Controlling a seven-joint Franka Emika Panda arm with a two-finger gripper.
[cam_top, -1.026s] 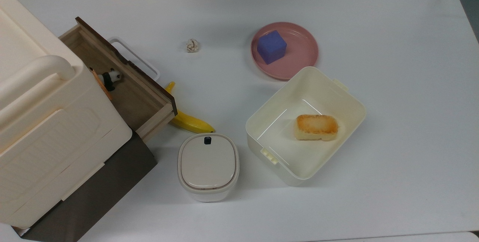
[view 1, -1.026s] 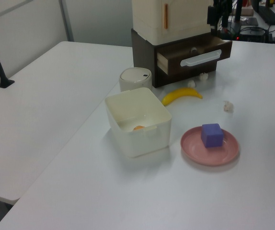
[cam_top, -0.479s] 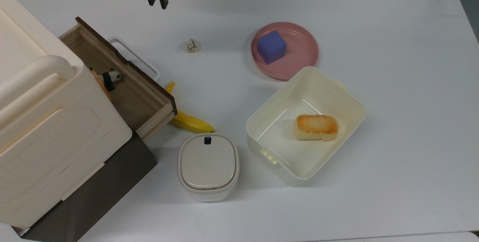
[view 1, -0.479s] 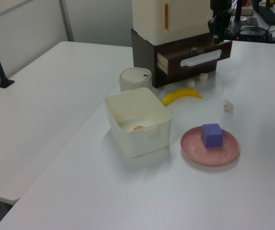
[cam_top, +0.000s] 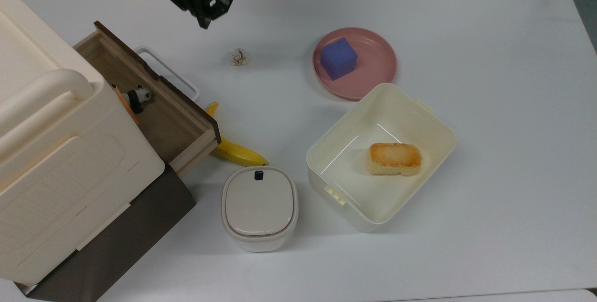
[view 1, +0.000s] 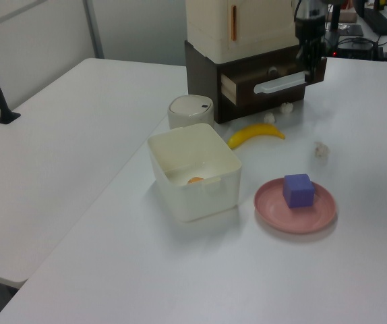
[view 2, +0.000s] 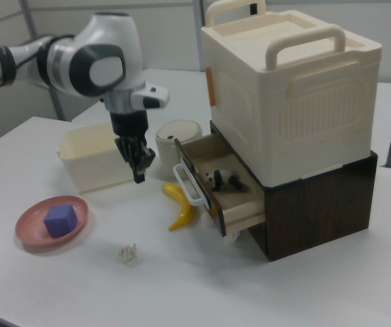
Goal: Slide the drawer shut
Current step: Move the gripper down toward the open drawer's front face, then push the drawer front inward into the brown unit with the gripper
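Hovering above the counter (cam_top: pixel 466 36) beside the white loop handle (cam_top: pixel 170 71), apart from it, with the end effector (view 2: pixel 139 169) pointed down, fingers close together and empty; probably lining up to push the dark front panel. Sticking well out of the dark brown cabinet (view 2: pixel 318 197), the drawer (cam_top: pixel 154 106), with a panda figurine (view 2: pixel 223 180) lying inside. Lying just under the drawer front, a banana (cam_top: pixel 235 150), so better pushed at the panel itself. Not yet begun, by the look of it.
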